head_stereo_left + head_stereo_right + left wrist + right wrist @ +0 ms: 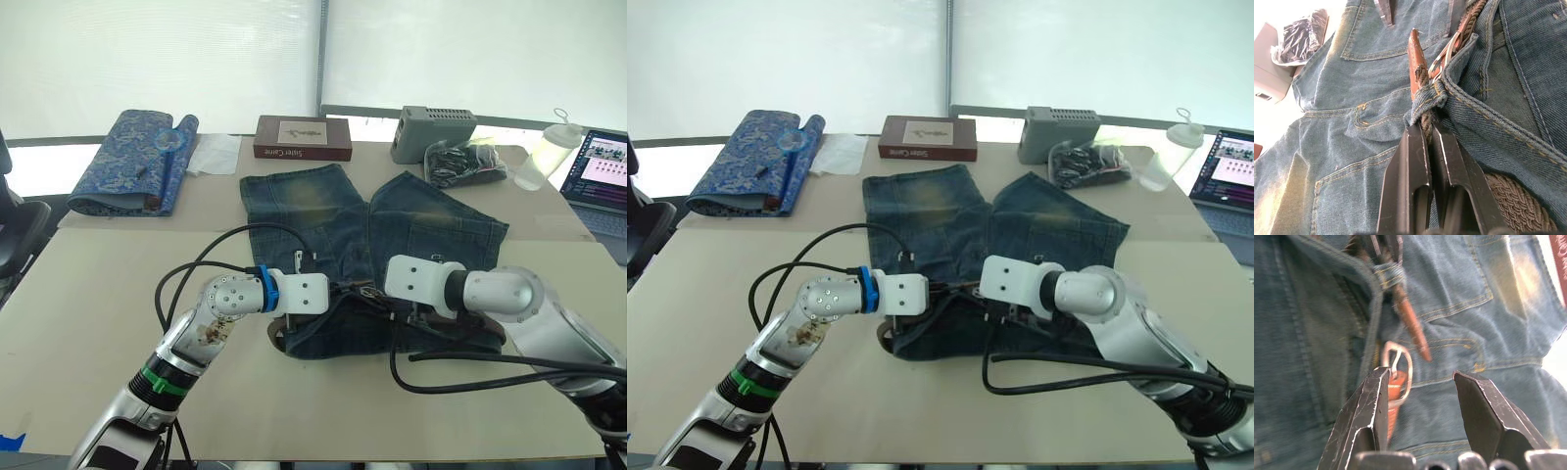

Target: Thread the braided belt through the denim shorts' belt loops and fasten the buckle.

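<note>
The denim shorts (323, 211) lie flat mid-table, waistband toward me. The braided belt (1520, 200) runs along the waistband. Its brown leather tip (1415, 58) pokes out through a belt loop (1427, 98). My left gripper (1427, 129) is shut on the braided strap right at that loop. The silver buckle (1398, 364) lies on the denim just beyond my right gripper (1420, 374), which is open, with the buckle close to one finger (1374, 396). In the eye views both grippers meet over the middle of the waistband (358, 294).
Along the table's far side lie a blue patterned fabric roll (132, 162), a white cloth (214, 154), a brown box (302, 137), a grey box (433, 129) and a black bag (468, 162). A plastic bottle (549, 152) and a laptop (602, 171) stand far right.
</note>
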